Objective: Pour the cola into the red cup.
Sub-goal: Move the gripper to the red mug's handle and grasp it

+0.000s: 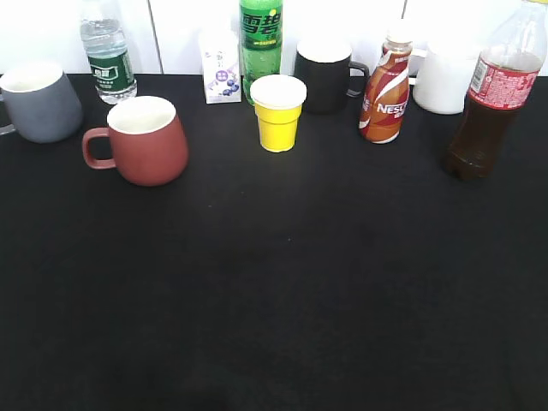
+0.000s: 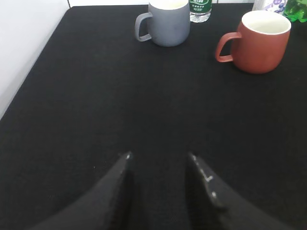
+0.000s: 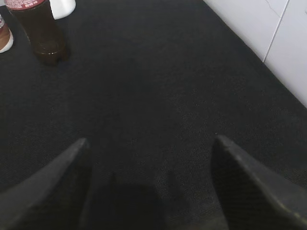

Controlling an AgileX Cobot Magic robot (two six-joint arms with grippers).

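The cola bottle [image 1: 492, 107], clear plastic with dark brown liquid and a red label, stands at the right edge of the exterior view; its base shows top left in the right wrist view [image 3: 41, 33]. The red cup [image 1: 147, 141], brick-red with a white inside and its handle to the left, stands at the left; it also shows top right in the left wrist view [image 2: 259, 40]. My left gripper [image 2: 159, 155] is open and empty over bare cloth, well short of the red cup. My right gripper [image 3: 151, 139] is wide open and empty, well short of the cola. Neither gripper shows in the exterior view.
A black cloth [image 1: 282, 282] covers the table. Along the back stand a grey mug [image 1: 38, 103], a water bottle [image 1: 107, 56], a small carton [image 1: 221, 68], a green soda bottle [image 1: 261, 43], a yellow cup [image 1: 278, 111], a black mug [image 1: 325, 77], a Nescafe bottle [image 1: 387, 90] and a white container [image 1: 445, 81].
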